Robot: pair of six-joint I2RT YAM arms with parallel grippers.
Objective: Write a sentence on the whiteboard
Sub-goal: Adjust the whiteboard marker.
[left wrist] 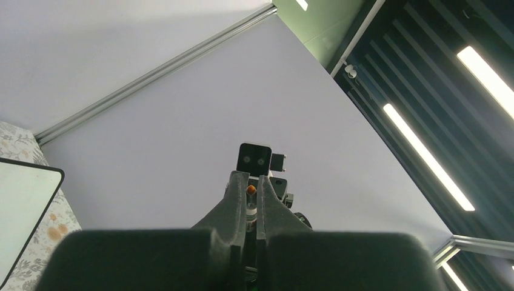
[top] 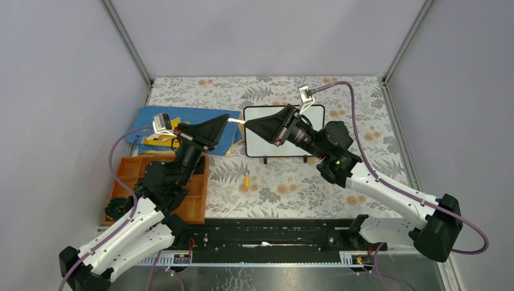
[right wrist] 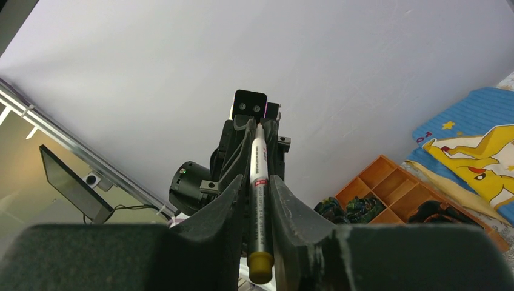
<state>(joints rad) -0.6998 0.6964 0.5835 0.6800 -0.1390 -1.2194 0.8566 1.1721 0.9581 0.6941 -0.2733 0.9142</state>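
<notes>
The whiteboard [top: 309,115] stands upright at the table's middle, partly hidden behind my right gripper; its visible face is blank and no sentence shows. Its corner shows in the left wrist view [left wrist: 21,203]. A white marker [top: 237,121] spans between both grippers in front of the board's left edge. My left gripper [top: 229,122] is shut on one end, where an orange tip [left wrist: 251,190] shows between its fingers. My right gripper [top: 246,123] is part open around the marker's barrel [right wrist: 258,188], with the yellow-brown butt end [right wrist: 260,267] near the camera.
A blue star-patterned cloth [top: 182,124] lies left of the board. An orange compartment tray [top: 163,191] with dark items [top: 118,207] sits at the left front. A small orange cap [top: 246,180] lies on the floral cloth in front of the board.
</notes>
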